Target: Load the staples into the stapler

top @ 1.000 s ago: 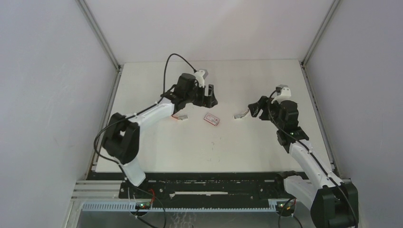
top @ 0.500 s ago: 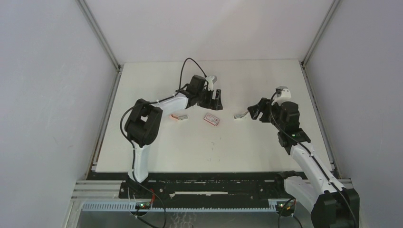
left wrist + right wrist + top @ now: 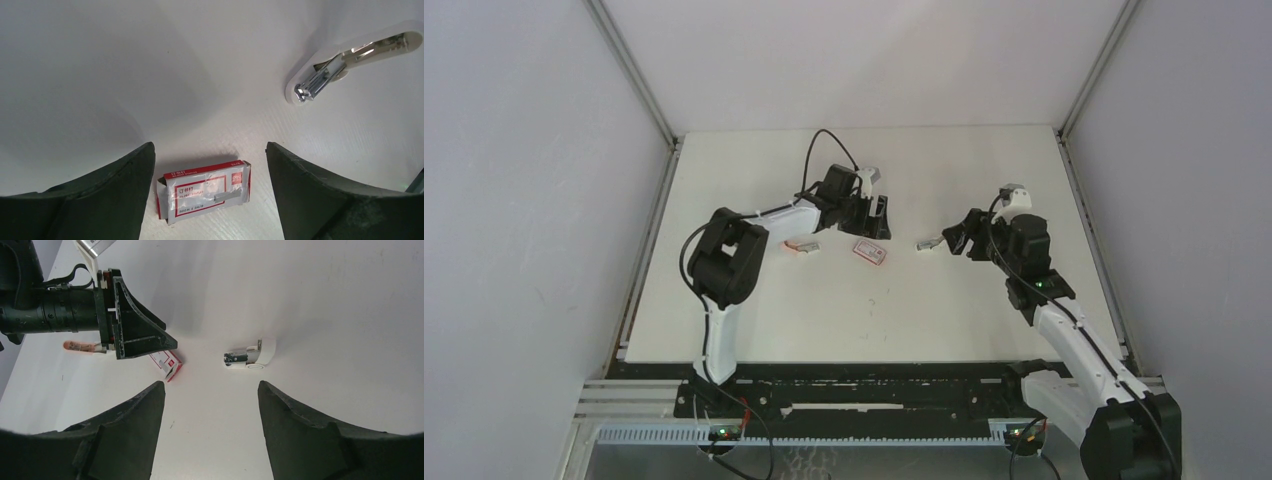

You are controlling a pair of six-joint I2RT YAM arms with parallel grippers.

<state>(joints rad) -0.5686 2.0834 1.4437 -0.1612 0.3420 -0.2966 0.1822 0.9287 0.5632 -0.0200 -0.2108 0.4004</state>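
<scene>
Left arm (image 3: 724, 262) and right arm (image 3: 1074, 340): white links, black joint housings. Black cable (image 3: 826, 131) loops off the left wrist. Fingers (image 3: 100, 200) matte black, wedge-shaped. Green LED (image 3: 1037, 284) on the right forearm.

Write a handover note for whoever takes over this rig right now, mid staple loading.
Left gripper: open, a finger on each side of the staples in its wrist view, not gripping.
Right gripper: open, empty, facing the stapler.
The staples and stapler lie apart on the table, stapler toward the right arm.
Small pink clip, left of the staples in the top view, is not them.
Done: nothing loaded.
Left: grasp the box, draw out staples, load the stapler.
</scene>
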